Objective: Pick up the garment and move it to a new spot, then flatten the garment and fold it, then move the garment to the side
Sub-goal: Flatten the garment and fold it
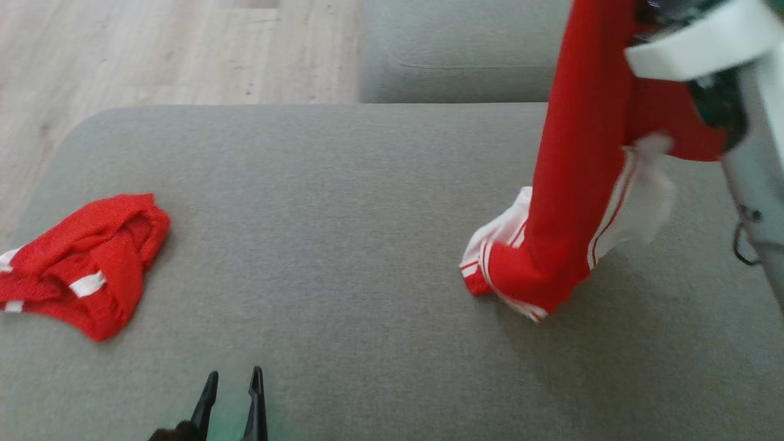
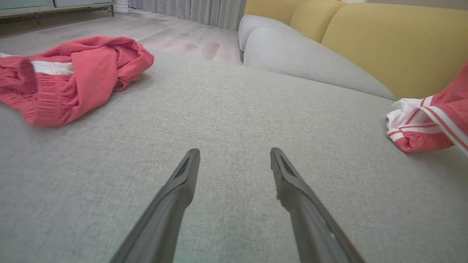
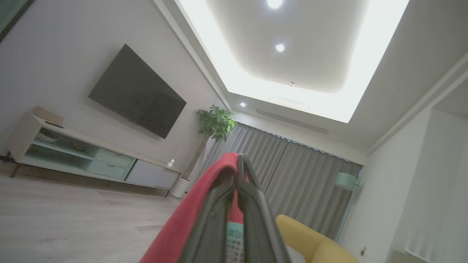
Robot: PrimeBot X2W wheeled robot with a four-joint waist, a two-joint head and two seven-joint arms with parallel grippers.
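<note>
A red garment (image 1: 582, 159) with white stripes hangs from the top right of the head view down to the grey cushion (image 1: 343, 233), where its lower end (image 2: 424, 124) rests bunched. My right gripper (image 3: 239, 164) is shut on the garment's red cloth (image 3: 215, 190), raised high with the fingers pointing toward the ceiling. Its pale arm (image 1: 704, 43) is at the top right in the head view. My left gripper (image 1: 234, 383) is open and empty, low over the cushion's near edge; its fingers (image 2: 182, 182) point across the bare cushion.
A second crumpled red garment (image 1: 86, 263) with white bands lies at the cushion's left edge. Behind the cushion are another grey seat (image 1: 459, 49) and a yellow backrest (image 2: 395, 44). Wooden floor (image 1: 153, 49) lies to the far left.
</note>
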